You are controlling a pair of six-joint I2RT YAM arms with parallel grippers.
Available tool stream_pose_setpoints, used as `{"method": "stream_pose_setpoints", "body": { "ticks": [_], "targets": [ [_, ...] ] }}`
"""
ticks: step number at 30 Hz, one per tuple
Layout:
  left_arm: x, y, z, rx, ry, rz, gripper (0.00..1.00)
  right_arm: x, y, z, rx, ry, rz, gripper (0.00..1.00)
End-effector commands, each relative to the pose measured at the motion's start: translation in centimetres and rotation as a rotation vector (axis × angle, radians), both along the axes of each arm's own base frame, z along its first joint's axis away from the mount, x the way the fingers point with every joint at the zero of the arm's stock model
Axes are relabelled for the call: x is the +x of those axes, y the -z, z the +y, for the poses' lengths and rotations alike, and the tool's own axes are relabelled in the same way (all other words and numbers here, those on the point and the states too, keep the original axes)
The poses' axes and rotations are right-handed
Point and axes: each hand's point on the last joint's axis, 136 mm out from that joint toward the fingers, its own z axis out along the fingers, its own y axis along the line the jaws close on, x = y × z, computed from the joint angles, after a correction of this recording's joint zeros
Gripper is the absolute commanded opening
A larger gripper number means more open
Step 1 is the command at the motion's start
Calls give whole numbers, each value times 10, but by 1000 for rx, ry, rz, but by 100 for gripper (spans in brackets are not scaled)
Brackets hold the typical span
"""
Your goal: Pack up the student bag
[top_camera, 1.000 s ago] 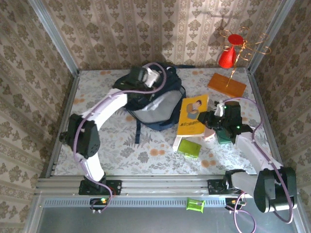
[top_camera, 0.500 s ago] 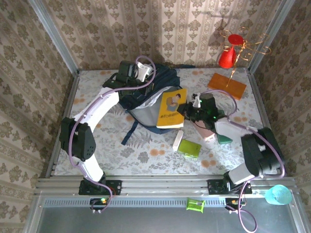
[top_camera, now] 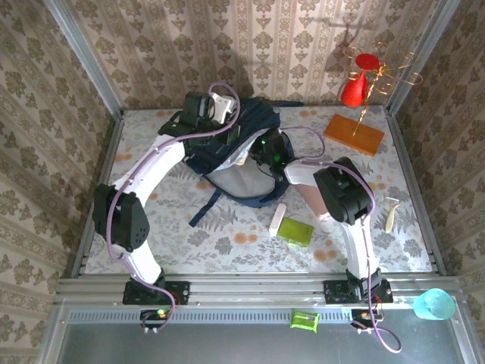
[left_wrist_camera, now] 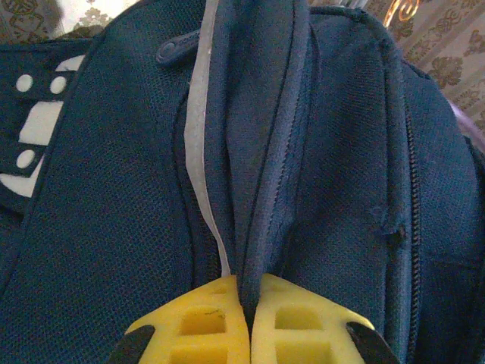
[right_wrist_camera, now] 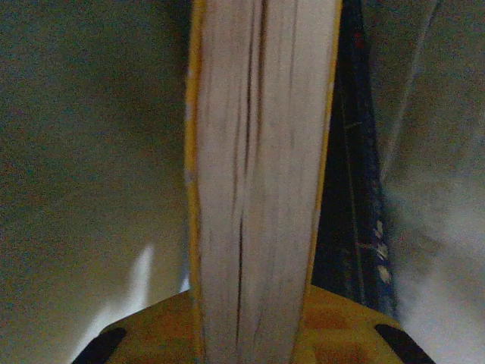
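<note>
The left gripper (left_wrist_camera: 247, 294) pinches the student bag (left_wrist_camera: 114, 212) rim, at the far table (top_camera: 189, 243) edge. The right gripper (right_wrist_camera: 250, 334) clamps a yellow book (right_wrist_camera: 261, 152), long axis pointing straight into the bag (interior directly ahead).

One student bag (top_camera: 256, 123), one book (right_wrist_camera: 258, 174), one orange board (top_camera: 354, 133)

Top camera: fixed high behind the near edge of the table (top_camera: 227, 243), tilted down and forward. It is far enough back to frame the whole tabletop and 3 walls (top_camera: 265, 45).

Left wrist camera: looks along the left gripper (left_wrist_camera: 248, 299), very close on the outside of the bag (left_wrist_camera: 114, 189).

Right wrist camera: looks along the right gripper (right_wrist_camera: 250, 334), very close, past a book (right_wrist_camera: 258, 174) edge and into the bag.

Shared: all 3 views take in the bag.
</note>
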Motion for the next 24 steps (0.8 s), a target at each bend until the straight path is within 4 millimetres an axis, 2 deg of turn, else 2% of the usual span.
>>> {"method": "stream_pose_setpoints", "body": {
  "ticks": [1, 4, 6, 7, 12, 14, 16, 19, 21, 24],
  "targets": [
    [4, -59, -9, -120, 33, -118, 0, 30, -27, -1, 12, 97, -85, 12],
    [3, -59, -9, -121, 33, -117, 0, 25, -36, -1, -52, 56, -114, 29],
    [3, -60, -8, -125, 30, -117, 0, 12, -46, -10, -107, 35, -121, 38],
    [9, -60, 1, -126, 5, -115, 0, 5, -50, -16, -128, 26, -123, 41],
    [16, -56, 14, -132, -31, -98, 0, -47, -66, -46, -209, -40, -147, 53],
    [18, -48, 18, -120, -51, -91, 0, -71, -71, -58, -234, -78, -157, 54],
    [20, -37, 23, -106, -88, -82, 0, -98, -68, -74, -312, -119, -145, 55],
    [20, -10, 30, -89, -136, -50, 0, -130, -49, -113, -541, -129, -50, 58],
    [19, 4, 36, -75, -168, -37, 0, -139, -35, -137, -670, -114, 14, 61],
    [18, 19, 42, -53, -204, -20, 0, -132, -14, -148, -698, -115, 74, 64]
  ]
}}
